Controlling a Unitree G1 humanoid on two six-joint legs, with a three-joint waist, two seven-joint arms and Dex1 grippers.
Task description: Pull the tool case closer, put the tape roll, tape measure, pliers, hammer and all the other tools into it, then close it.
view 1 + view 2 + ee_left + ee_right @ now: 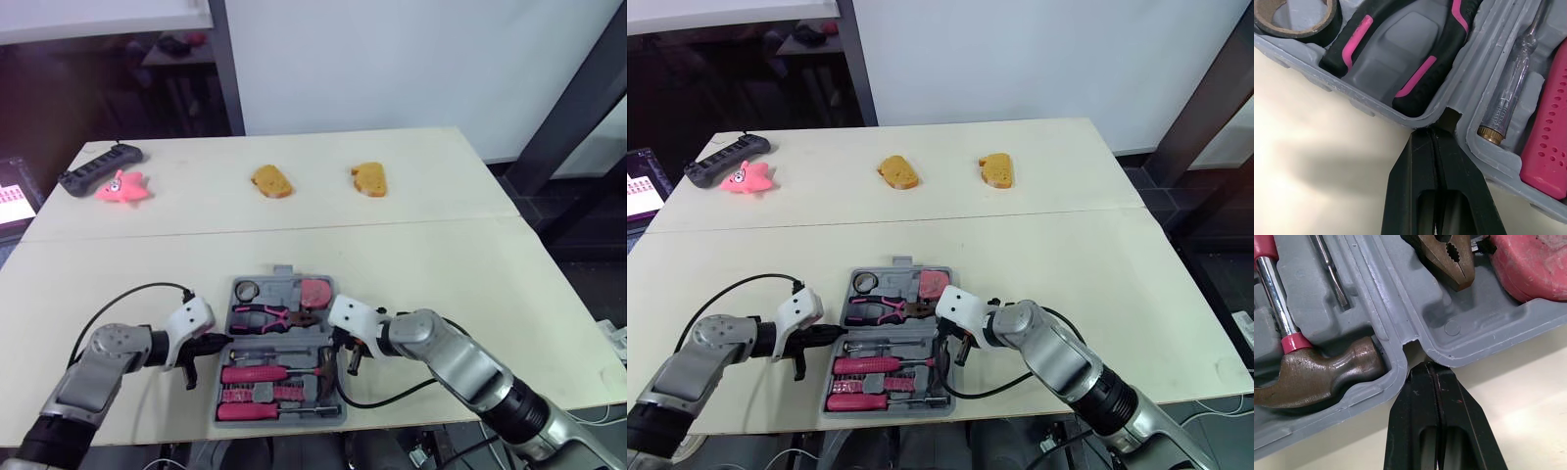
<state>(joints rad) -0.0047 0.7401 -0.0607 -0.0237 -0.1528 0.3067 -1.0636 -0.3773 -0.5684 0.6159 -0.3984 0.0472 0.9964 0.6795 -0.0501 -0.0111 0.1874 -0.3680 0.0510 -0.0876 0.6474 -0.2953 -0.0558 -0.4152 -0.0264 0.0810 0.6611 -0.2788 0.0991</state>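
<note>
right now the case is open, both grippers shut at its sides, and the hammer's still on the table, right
No: the hammer already lies inside the tool case, as the right wrist view shows. The case is open, with the left gripper and right gripper shut at its sides.

The left gripper (1436, 134) and right gripper (1436, 367) are being held low, pointed inward toward each other, fingers being pressed together.
</note>
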